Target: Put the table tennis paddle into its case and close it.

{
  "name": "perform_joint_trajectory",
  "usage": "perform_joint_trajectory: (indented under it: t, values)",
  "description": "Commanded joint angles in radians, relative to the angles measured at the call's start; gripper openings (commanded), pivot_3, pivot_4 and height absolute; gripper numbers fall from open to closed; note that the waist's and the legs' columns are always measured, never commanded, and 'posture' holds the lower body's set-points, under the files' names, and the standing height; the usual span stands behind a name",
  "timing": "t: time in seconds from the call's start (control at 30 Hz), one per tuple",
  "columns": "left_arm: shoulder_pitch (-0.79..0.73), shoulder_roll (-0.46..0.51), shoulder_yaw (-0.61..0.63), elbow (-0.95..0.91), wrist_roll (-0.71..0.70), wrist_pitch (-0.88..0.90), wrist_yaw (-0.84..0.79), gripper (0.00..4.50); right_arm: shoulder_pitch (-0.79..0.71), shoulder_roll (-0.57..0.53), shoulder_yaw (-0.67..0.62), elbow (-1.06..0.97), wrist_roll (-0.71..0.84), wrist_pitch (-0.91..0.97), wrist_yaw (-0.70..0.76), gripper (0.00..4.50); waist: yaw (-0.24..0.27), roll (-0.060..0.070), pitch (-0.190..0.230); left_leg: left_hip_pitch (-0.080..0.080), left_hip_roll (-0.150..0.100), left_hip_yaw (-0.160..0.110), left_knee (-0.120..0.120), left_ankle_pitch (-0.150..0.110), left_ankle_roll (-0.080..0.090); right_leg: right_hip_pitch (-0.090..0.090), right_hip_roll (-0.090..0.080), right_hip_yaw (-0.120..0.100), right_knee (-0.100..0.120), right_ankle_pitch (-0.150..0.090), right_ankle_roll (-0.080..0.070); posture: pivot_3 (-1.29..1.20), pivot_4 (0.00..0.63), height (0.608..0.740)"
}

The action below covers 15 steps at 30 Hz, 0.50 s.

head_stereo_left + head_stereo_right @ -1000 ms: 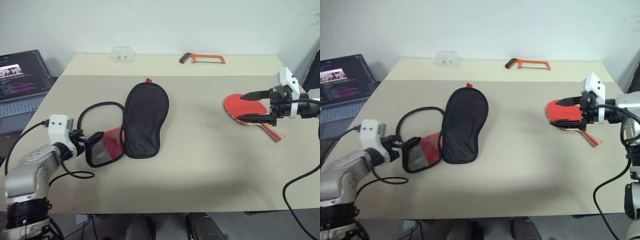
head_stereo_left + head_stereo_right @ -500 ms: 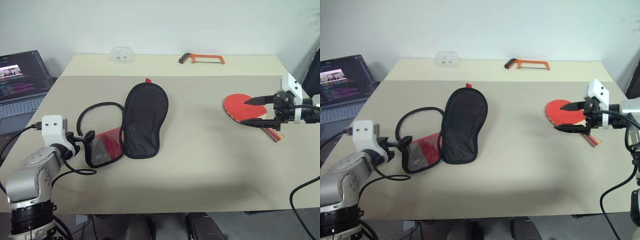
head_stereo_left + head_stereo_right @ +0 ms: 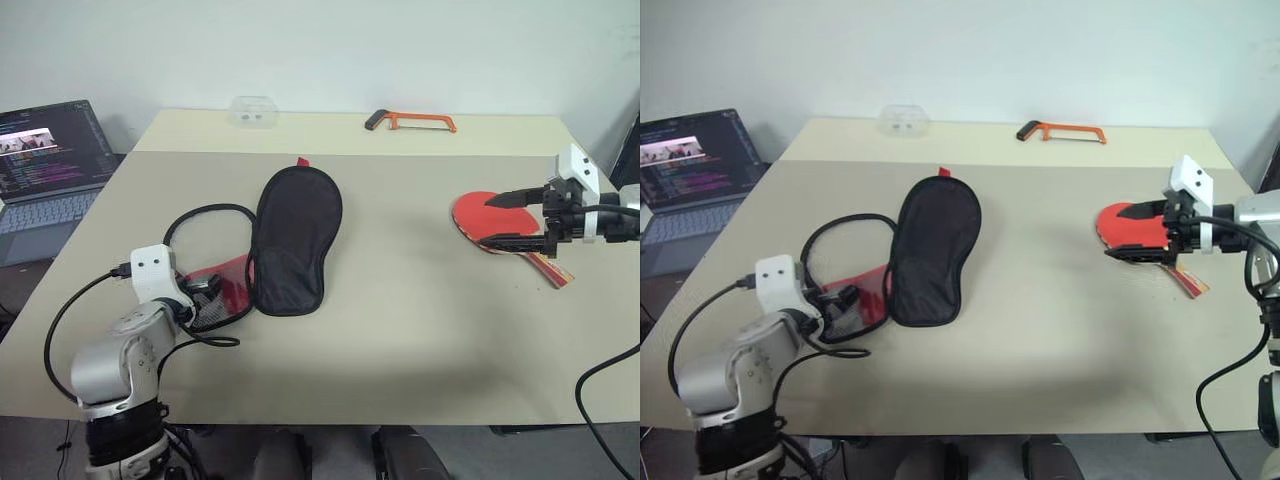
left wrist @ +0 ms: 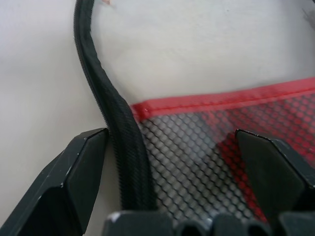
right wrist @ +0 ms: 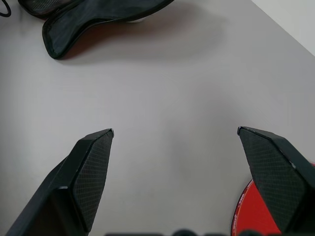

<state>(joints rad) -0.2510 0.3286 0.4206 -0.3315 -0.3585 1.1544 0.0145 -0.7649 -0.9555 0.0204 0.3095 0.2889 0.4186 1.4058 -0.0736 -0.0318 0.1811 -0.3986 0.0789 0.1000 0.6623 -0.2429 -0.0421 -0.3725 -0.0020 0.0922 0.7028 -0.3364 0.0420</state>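
Observation:
The case lies unzipped at the table's centre-left, its black face (image 3: 295, 235) up and its red flap with the black mesh pocket (image 3: 228, 290) folded out beside it. My left gripper (image 3: 205, 286) rests low at that flap's edge. In the left wrist view this gripper (image 4: 172, 142) is open, and its fingers straddle the black zip edge (image 4: 123, 157) and the mesh (image 4: 197, 162). The table tennis paddle (image 3: 478, 214) lies red face up at the right, with its handle (image 3: 552, 271) pointing to the near right. My right gripper (image 3: 512, 220) hangs open just over the paddle's face.
An open laptop (image 3: 48, 160) stands off the table's left side. An orange hacksaw (image 3: 412, 121) and a clear plastic box (image 3: 250, 112) lie along the far edge. A black cable (image 3: 70, 310) loops beside my left arm.
My left gripper has come down and to the right onto the case's mesh flap, with its wrist turned. The right gripper stays over the paddle. The camera shifted slightly.

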Motion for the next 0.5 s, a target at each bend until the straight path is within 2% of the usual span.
perform_joint_trajectory:
  t: [0.03,0.4,0.5]
  values:
    - [0.009,-0.036,-0.013,-0.024,-0.003,0.036,0.009,3.91,-0.012,-0.007,-0.019,-0.014,0.004,-0.019,0.002,4.50,0.005,0.000,0.000,0.000,0.000,-0.001,0.000,0.000,-0.001,0.000,0.000,0.000,-0.001,0.000,0.000,0.00,0.150,0.740]
    - [-0.061,-0.059,-0.014,-0.039,0.005,0.025,0.018,0.08,-0.032,0.010,-0.012,-0.004,-0.001,-0.028,0.001,4.50,0.038,0.000,0.000,-0.001,0.000,-0.004,0.000,-0.001,-0.002,0.003,0.000,-0.003,-0.005,0.000,0.000,0.00,0.150,0.740]
    - [-0.119,-0.091,-0.017,-0.043,-0.005,-0.015,0.017,0.01,-0.036,0.012,-0.012,-0.003,-0.001,-0.030,0.000,4.50,0.044,0.000,0.000,-0.002,0.000,-0.004,0.000,-0.001,-0.002,0.003,0.000,-0.004,-0.006,0.000,0.000,0.00,0.150,0.740]
